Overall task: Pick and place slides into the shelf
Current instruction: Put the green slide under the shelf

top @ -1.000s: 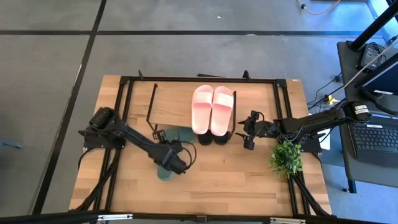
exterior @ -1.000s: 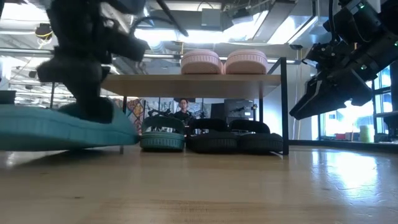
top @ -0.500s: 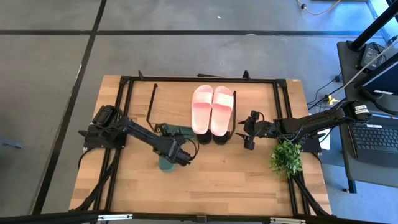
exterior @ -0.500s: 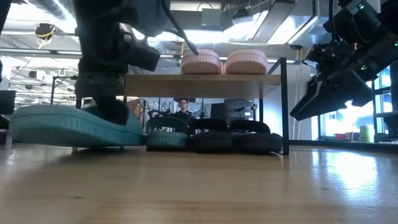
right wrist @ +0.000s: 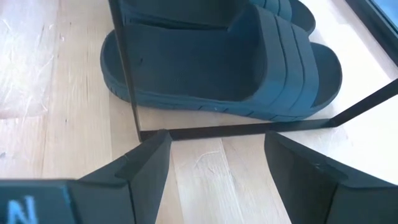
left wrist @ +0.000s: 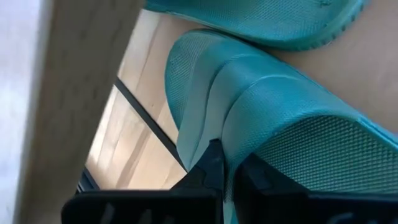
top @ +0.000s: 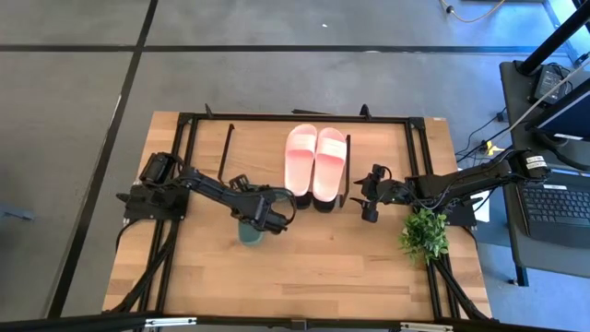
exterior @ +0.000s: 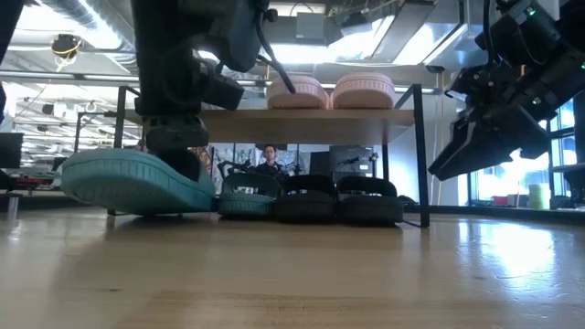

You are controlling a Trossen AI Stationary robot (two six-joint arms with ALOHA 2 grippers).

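Observation:
My left gripper (top: 265,219) is shut on a dark green slide (top: 247,232) just in front of the shelf (top: 258,157), a low rack with a wooden top board and black wire sides. In the low view this green slide (exterior: 128,183) sits at table level, left of its mate (exterior: 242,196), which stands under the shelf. Beside the mate, two black slides (exterior: 338,196) rest on their soles. Two pale pink slides (top: 313,161) lie on the top board. My right gripper (top: 367,198) waits open at the shelf's right end, facing a black slide (right wrist: 217,62). My left gripper pinches the green slide's wide strap at its edge (left wrist: 208,118), which runs down between the two fingers. The fingers slant down from above on the table's left side. The slide stays sole down but tilted, its left end higher in the low view; whether the sole touches the table I cannot tell.
A small potted plant (top: 424,232) stands on the table near my right arm. The shelf's thin wire frame (right wrist: 127,68) crosses in front of the black slide. Bare wooden tabletop (top: 323,277) stretches along the near side. A person (exterior: 268,157) sits in the room behind.
My left gripper has carried the green slide toward the table's far edge and a little right, up to the shelf's front. The slide has turned so that one end points under the shelf, beside its mate. The gripper has stayed shut on it.

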